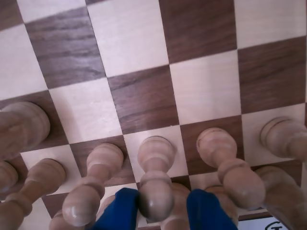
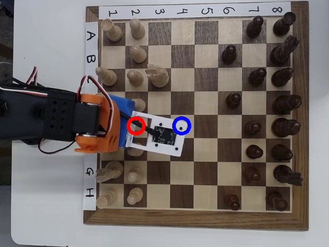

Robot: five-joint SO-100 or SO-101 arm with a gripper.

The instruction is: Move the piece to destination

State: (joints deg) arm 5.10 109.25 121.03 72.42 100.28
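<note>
Wrist view: the piece, a pale pawn, stands at bottom centre of frame, its head between the two blue fingers of the hand, which flank it closely; whether they grip it cannot be told. Overhead view: blue-ringed destination lies right of the arm.

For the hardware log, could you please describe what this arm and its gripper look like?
In the overhead view the arm has a black body with small holes, an orange section near the wrist and a blue part beyond it. Red, white and black wires loop beside it. A white plate holds a small black circuit board. The wrist view shows the gripper with blue fingers.
</note>
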